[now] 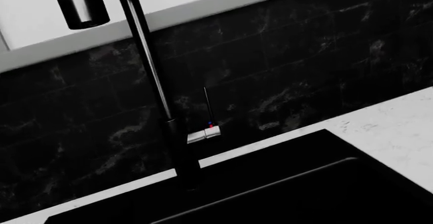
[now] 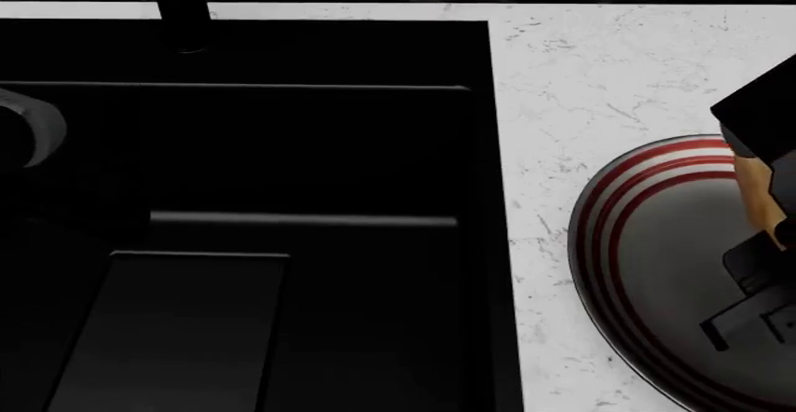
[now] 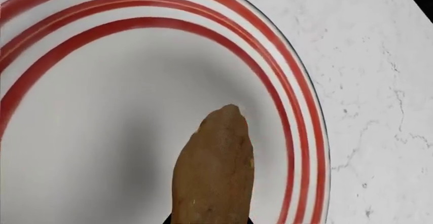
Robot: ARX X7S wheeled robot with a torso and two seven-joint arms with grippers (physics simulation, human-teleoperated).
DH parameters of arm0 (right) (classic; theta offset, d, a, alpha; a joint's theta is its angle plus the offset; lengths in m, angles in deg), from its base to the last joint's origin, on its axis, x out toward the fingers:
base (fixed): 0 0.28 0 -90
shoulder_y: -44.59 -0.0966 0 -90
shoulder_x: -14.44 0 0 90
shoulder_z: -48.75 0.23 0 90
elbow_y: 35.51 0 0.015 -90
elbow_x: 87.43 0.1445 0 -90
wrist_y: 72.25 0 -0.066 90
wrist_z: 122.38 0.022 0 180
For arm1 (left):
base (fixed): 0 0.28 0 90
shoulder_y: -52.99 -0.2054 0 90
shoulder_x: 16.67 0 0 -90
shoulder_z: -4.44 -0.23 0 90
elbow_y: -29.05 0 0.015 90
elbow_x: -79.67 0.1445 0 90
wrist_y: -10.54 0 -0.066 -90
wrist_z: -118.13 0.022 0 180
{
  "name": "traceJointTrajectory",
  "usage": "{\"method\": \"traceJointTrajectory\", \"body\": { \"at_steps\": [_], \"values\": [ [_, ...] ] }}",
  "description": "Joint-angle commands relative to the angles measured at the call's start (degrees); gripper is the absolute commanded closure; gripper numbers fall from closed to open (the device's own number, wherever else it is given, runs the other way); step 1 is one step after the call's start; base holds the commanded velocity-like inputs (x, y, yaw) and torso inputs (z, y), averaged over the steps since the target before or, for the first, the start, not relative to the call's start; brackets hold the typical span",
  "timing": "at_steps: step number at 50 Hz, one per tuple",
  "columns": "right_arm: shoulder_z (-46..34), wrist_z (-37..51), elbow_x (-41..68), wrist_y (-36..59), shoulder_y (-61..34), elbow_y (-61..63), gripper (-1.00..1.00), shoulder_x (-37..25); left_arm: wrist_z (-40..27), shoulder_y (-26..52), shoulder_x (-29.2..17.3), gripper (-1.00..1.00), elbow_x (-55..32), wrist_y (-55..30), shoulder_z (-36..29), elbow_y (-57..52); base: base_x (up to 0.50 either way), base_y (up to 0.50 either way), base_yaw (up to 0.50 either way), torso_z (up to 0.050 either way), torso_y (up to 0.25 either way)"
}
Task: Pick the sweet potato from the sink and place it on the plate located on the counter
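sweet potato: orange-brown, matte, tapered to a blunt point; sits over the plate's grey centre, tip toward the striped rim. head view shows only a sliver of it beside the right arm.
right gripper: over the plate, black; jaws mostly hidden, grip state can't be told.
left gripper: not visible; only a grey arm part at the head view's left edge.
plate: red/white striped rim, glossy grey centre, on the counter just right of the sink.
sink: black, stepped ledges, no potato in it.
faucet: black, behind the sink, chrome lever with red/blue mark.
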Motion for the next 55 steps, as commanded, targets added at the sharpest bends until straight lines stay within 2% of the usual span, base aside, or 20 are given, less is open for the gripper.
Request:
{"method": "traceJointTrajectory", "body": {
  "at_steps": [1,24,25,40,55],
  "values": [
    [-1.5,-1.7,-4.3,-1.3,1.1,-2.6,1.00,2.0,0.3,-0.5,-0.4,-1.00,0.4,1.0,-0.4,0.6,0.00,0.00,0.00,0.000,0.000],
    [-2.5,-1.8,-4.8,-1.8,1.9,-2.9,1.00,2.2,0.2,-0.6,-0.4,-1.00,0.3,1.9,-1.2,0.9,0.00,0.00,0.00,0.000,0.001],
    [-2.5,-1.9,-4.8,-1.9,1.8,-2.8,-1.00,2.1,0.2,-0.7,-0.4,-1.00,0.3,2.0,-1.3,1.0,0.00,0.00,0.00,0.000,0.000],
    [-1.7,-0.7,-3.7,-0.8,0.0,-1.2,-1.00,0.9,-0.5,1.3,-0.1,-1.00,-1.4,0.5,-0.7,1.2,0.00,0.00,0.00,0.000,0.000],
    [2.2,5.5,3.1,3.6,-6.0,8.4,-1.00,-5.2,-2.1,1.7,0.0,-1.00,-3.1,-0.6,-0.2,-0.9,0.00,0.00,0.00,0.001,0.000]
  ]
}}
